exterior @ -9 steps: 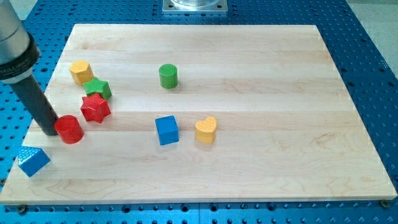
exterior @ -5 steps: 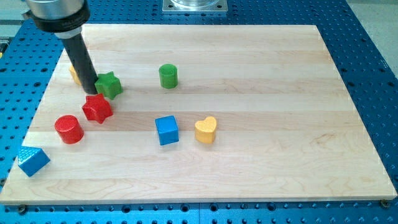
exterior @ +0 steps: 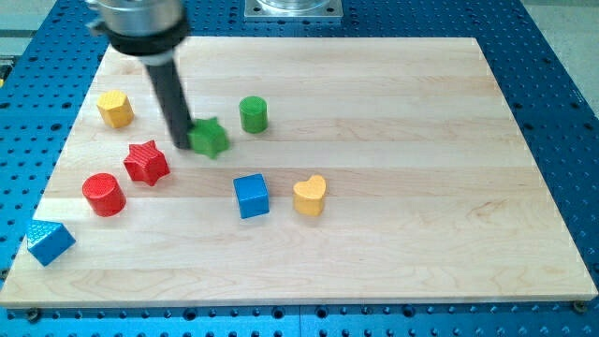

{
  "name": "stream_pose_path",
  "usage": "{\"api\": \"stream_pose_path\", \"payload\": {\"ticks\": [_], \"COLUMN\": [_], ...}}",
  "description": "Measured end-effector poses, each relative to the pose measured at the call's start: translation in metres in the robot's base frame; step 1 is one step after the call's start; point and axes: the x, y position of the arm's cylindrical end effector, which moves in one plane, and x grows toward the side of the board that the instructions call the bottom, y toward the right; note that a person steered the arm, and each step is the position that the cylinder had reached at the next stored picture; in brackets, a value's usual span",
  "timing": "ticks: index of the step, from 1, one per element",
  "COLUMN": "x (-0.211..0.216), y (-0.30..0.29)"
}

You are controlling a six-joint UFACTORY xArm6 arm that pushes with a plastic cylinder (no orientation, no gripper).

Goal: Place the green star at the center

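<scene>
- Eight blocks lay on the wooden desk (exterior: 421, 140): two green, two red, two blue, two yellow.
- Green pair: the green star (exterior: 210, 139) sat left of mid-frame, a little above the middle height; the green cylinder (exterior: 253, 113) stood just to its upper right, apart from it.
- Red pair: the red star (exterior: 146, 162) and the red cylinder (exterior: 103, 194) lay at the left, the cylinder lower and further left.
- Blue pair: the blue cube (exterior: 251, 196) lay below the green star; a second blue block (exterior: 50, 241) sat at the lower-left corner of the desk, its shape hard to tell.
- Yellow pair: the yellow heart (exterior: 310, 195) lay just right of the blue cube; a yellow block (exterior: 115, 109) of unclear shape sat at the upper left.
- My tip (exterior: 184, 145) stood against the left side of the green star, apparently touching it; that side suits a push toward the frame's right, where the centre lies.
- Judgement: the star was not yet at the centre; a push to the right and slightly downward seemed needed, passing between the green cylinder and the blue cube.
- No pincer was fitted to the rod, so no released or clenched state applied.
</scene>
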Motion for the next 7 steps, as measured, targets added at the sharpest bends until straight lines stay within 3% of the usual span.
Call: {"api": "stream_pose_path", "payload": {"ticks": [1, 4, 5, 6, 7], "x": [0.027, 0.04, 0.053, 0.054, 0.085], "y": [0.057, 0.166, 0.13, 0.189, 0.201]}}
